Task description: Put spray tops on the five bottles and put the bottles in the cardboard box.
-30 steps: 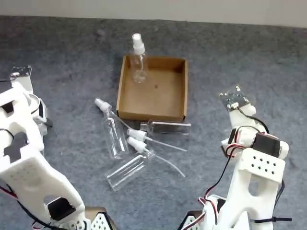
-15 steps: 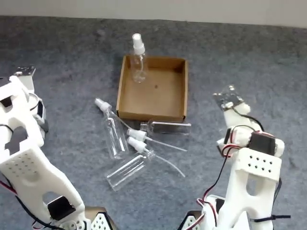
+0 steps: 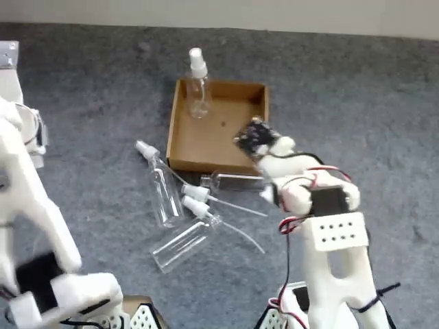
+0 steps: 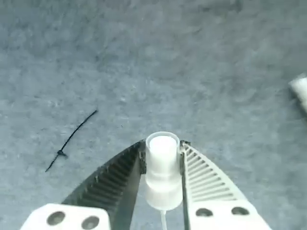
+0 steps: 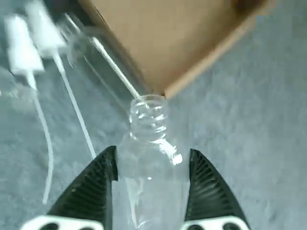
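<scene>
My left gripper (image 4: 163, 143) is shut on a white spray top (image 4: 162, 165), held above bare carpet. My right gripper (image 5: 152, 152) is shut on a clear capless bottle (image 5: 148, 143) with its open neck pointing at the cardboard box (image 5: 177, 33). In the high view the right arm (image 3: 309, 199) hangs over the front right corner of the box (image 3: 216, 164). One capped bottle (image 3: 197, 86) stands upright at the box's back left. A capless bottle (image 3: 236, 182) lies along the box front. Two more bottles (image 3: 163, 192) (image 3: 182, 243) lie on the carpet beside three loose spray tops (image 3: 194, 192) (image 3: 197, 207).
Grey carpet covers the table. A black cable tie (image 4: 72, 139) lies on it under the left gripper. The left arm (image 3: 20, 171) stands tall at the far left edge. Open carpet lies right of the box and along the back.
The right arm has swung left from the table's right side to the front of the box, carrying the bottle. The left arm has risen.
</scene>
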{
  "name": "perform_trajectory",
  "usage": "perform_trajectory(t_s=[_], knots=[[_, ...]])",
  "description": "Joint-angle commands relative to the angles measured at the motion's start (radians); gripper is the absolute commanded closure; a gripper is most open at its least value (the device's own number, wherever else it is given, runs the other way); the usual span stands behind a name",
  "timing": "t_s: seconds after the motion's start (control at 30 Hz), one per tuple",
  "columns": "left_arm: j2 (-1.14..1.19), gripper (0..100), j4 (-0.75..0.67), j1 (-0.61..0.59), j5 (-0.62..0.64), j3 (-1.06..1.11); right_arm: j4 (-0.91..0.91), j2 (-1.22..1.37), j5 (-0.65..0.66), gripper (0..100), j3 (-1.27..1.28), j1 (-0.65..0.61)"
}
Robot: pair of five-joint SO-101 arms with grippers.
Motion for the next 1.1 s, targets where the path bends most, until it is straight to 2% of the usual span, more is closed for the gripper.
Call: perform_trajectory(t_s=[0.0,0.07,0.17,0.37,0.57,0.73,1.07], knots=[[-0.331,100,-0.051,0.130,0.170,0.160,-0.093,-0.039,-0.133,99.4,-0.070,-0.133],[-0.473,100,-0.129,0.171,0.258,0.252,-0.159,-0.039,-0.247,99.4,-0.065,-0.214],[-0.677,100,-0.259,0.222,0.364,0.392,-0.271,-0.039,-0.333,99.4,-0.016,-0.320],[-0.964,100,-0.477,0.354,0.585,0.615,-0.576,-0.039,-0.408,99.4,0.193,-0.487],[-1.082,100,-0.667,0.424,0.713,0.780,-0.880,-0.039,-0.423,99.4,0.440,-0.533],[-1.135,100,-0.779,0.427,0.813,0.900,-0.964,-0.039,-0.422,99.4,0.550,-0.544],[-1.248,100,-0.809,0.429,0.816,0.997,-0.978,-0.038,-0.422,99.4,0.564,-0.585]])
